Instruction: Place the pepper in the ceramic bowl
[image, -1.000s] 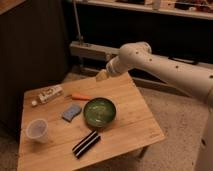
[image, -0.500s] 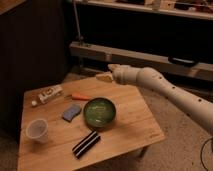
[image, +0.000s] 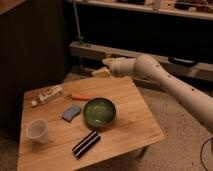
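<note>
A white packet (image: 50, 94) lies near the far left corner of the wooden worktop (image: 135, 117), with a blue sponge (image: 71, 112) inward of it. A translucent cup (image: 37, 130) stands by the left edge, and a black striped bar (image: 86, 143) lies near the front edge. The gripper (image: 102, 70) hangs just beyond the far edge.

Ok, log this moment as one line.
gripper: near table far edge, clear of pepper | pepper: on table beside ceramic bowl | ceramic bowl: empty

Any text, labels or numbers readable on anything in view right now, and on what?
Nothing is legible.
White container, back left on the table: label marks too blurred to read.
Black striped packet: no lettering visible.
Gripper, above the table's far edge: no markings visible.
</note>
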